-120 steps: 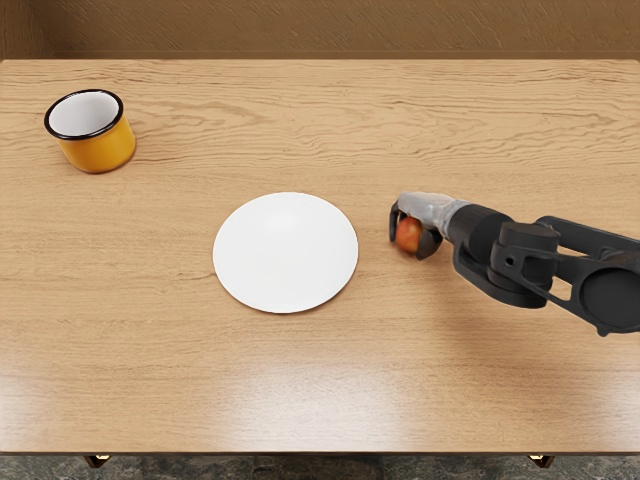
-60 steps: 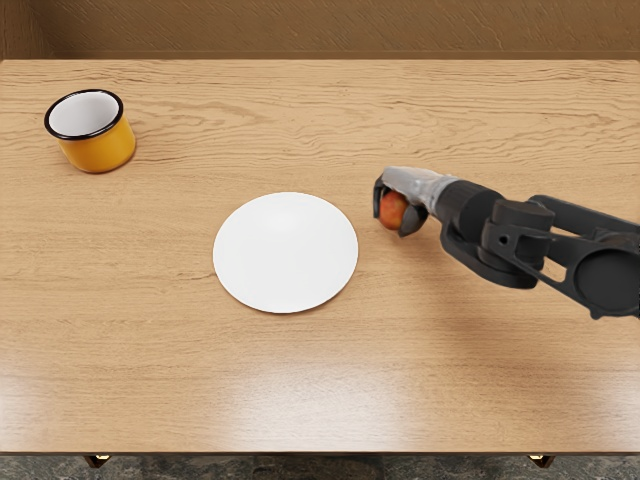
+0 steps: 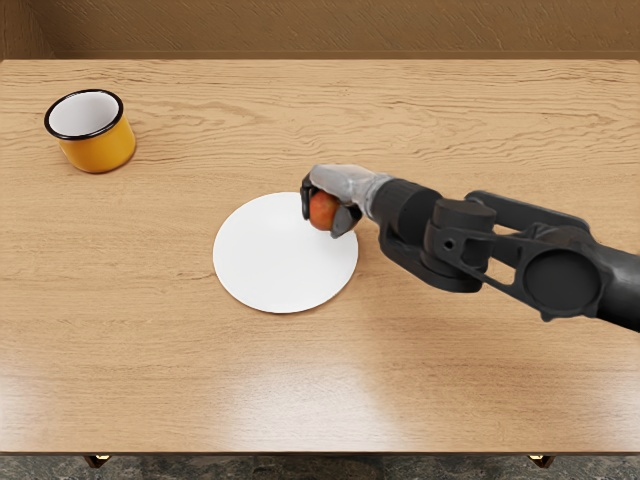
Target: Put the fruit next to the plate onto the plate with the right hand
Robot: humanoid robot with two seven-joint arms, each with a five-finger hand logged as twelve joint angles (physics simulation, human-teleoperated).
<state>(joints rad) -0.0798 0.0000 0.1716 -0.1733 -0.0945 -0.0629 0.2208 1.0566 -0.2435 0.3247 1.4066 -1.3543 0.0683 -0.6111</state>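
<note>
1. The table point(image 3: 200, 380) is a broad slab of light wood with wavy grain running side to side and a soft sheen near its front edge.
2. A plate point(image 3: 270, 265) lies flat near the middle of the table. It is round, plain white and smooth, with a very low rim.
3. The right arm point(image 3: 500, 255) reaches in from the right edge. It is built of dark, matte, rounded housings joined by chunky round joints, and a pale grey sleeve covers the wrist.
4. The right hand point(image 3: 335, 195) is at the plate's upper right edge, over the white surface.
5. Its dark fingers point(image 3: 345, 222) are curled around the fruit point(image 3: 322, 211) and grip it from the left and from the lower right.
6. The fruit is small and round, with smooth orange-red skin. Only its front shows between the fingers.
7. The fruit is in the hand above the plate's upper right rim area. Whether it touches the plate cannot be told from this angle.
8. A mug point(image 3: 90, 130) stands upright at the far left corner of the table, well apart from the plate. It is a squat cylinder with glossy yellow enamel outside, white inside and a thin dark rim.
9. A brown wall runs behind the table's far edge.
</note>
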